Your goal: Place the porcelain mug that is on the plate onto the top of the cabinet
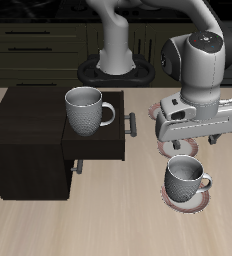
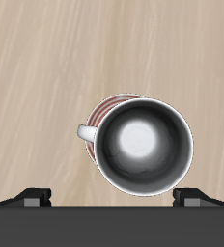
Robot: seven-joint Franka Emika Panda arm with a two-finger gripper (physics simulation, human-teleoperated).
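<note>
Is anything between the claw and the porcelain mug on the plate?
Nothing. In the wrist view the porcelain mug sits on its plate directly beneath the open claw, with only air between. The exterior view agrees.

From above, the porcelain mug point(image 2: 143, 145) between the jaws hides nearly all the plate point(image 2: 106, 104); the fingertips point(image 2: 35, 198) are plainly visible, their gap wide.
</note>
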